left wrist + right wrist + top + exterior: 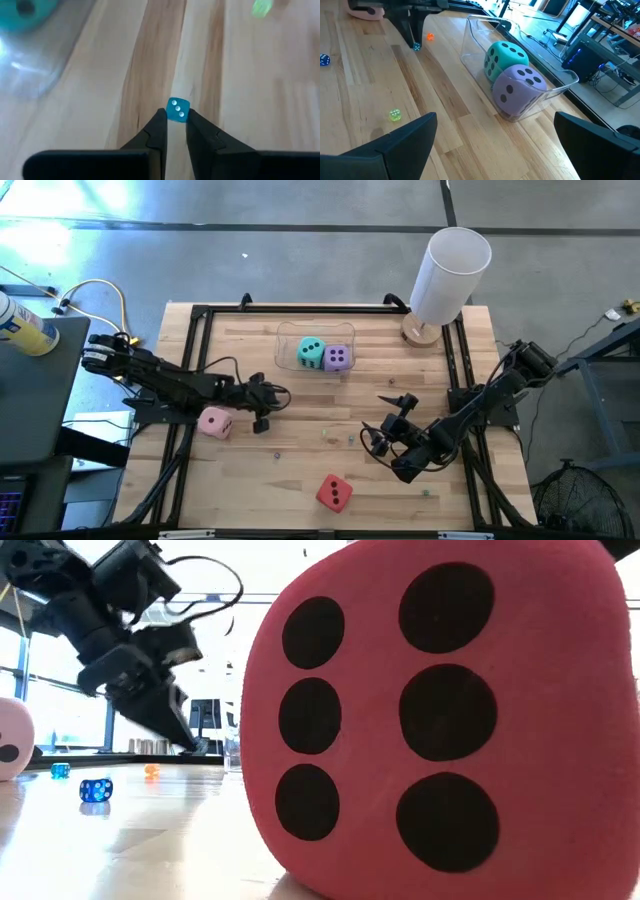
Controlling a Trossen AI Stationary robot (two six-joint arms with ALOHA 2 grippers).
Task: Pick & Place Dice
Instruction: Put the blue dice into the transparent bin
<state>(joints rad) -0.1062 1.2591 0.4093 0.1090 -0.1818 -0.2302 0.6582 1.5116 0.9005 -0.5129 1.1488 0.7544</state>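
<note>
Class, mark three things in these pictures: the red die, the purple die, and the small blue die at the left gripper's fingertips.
red die [334, 493]: high view, on its top face.
purple die [518, 91]: right wrist view, on its upper face.
small blue die [177, 110]: left wrist view, on its pip face.

A pale wooden table [300, 470] of lengthwise planks, edged by a black frame, carries everything. Beside the left gripper [266, 418], on its outer side, the pink die [215, 422] rests on the wood. A small blue die [177, 110] sits on the boards at the tips of that gripper's fingers. Beyond the tips stands a clear tray [470, 30] holding the teal die [505, 57] and the purple die [519, 90]. The red die [334, 493] lies on the planks in front of the right gripper [385, 438], near the table's front edge. A small green die [394, 115] lies near that gripper; a small orange die [429, 36] and a small dark blue die [96, 789] lie farther off. A white cylinder [450, 275] stands on a round wooden base at the far corner, behind the right arm.
</note>
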